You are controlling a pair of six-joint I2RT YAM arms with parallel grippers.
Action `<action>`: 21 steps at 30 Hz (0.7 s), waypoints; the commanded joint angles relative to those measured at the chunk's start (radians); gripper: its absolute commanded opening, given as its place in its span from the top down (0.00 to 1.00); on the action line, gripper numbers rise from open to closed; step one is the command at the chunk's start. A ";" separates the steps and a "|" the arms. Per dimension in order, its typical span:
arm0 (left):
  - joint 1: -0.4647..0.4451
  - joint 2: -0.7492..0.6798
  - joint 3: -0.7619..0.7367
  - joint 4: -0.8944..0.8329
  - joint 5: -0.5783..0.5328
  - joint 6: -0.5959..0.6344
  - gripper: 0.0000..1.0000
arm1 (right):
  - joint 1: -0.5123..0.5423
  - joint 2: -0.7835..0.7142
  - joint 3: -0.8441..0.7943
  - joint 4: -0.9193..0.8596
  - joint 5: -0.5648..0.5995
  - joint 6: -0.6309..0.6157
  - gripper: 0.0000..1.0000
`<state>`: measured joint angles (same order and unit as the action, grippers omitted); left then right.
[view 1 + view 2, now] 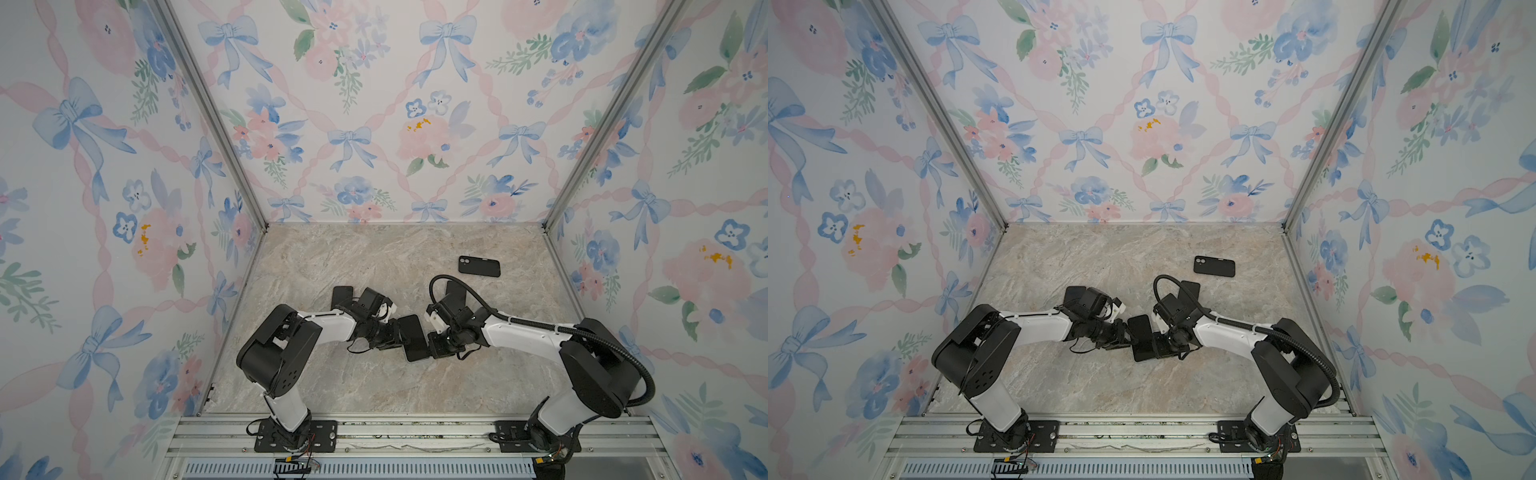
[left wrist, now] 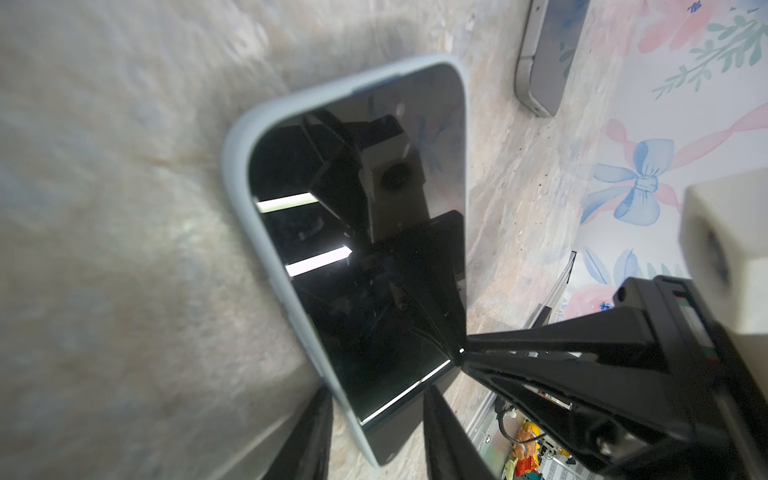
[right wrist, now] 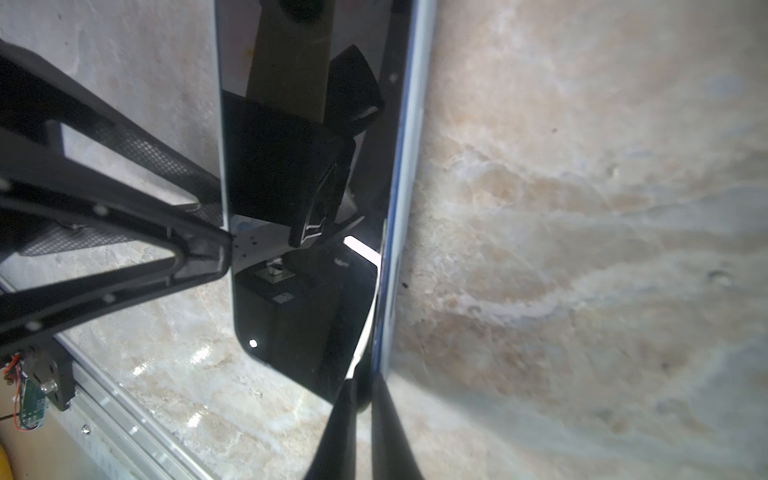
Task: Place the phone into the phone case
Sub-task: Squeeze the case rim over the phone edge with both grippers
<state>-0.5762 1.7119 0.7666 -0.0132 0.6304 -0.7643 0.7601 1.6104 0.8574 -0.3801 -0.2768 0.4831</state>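
Note:
The phone (image 1: 413, 338) (image 1: 1144, 338), with a black screen and a pale blue rim, lies on the marble table between both arms. My left gripper (image 1: 400, 337) (image 2: 377, 390) is shut on the phone (image 2: 365, 249): one finger touches the pale rim, the other the screen side, and the phone sits slanted between them. My right gripper (image 1: 430, 347) (image 3: 363, 382) is shut on the opposite long edge of the phone (image 3: 307, 270), its fingers close together. The black phone case (image 1: 478, 266) (image 1: 1214, 266) lies flat at the back right, apart from both grippers.
Two more dark phones lie on the table (image 1: 374, 257), one (image 1: 341, 296) behind the left wrist and one (image 1: 455, 293) behind the right wrist. A grey phone (image 2: 540, 62) shows in the left wrist view. Floral walls enclose three sides.

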 commanded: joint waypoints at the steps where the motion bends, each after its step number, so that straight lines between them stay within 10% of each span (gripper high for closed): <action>1: -0.013 0.029 -0.007 -0.029 -0.028 0.003 0.62 | 0.030 0.039 -0.021 0.028 -0.020 0.008 0.89; 21: -0.034 -0.064 -0.109 0.041 -0.003 -0.081 0.61 | -0.018 -0.040 -0.036 0.052 -0.005 0.057 0.68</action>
<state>-0.6025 1.6516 0.6838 0.0288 0.6300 -0.8158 0.7517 1.5616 0.8406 -0.3508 -0.2661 0.5270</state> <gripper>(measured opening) 0.387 0.316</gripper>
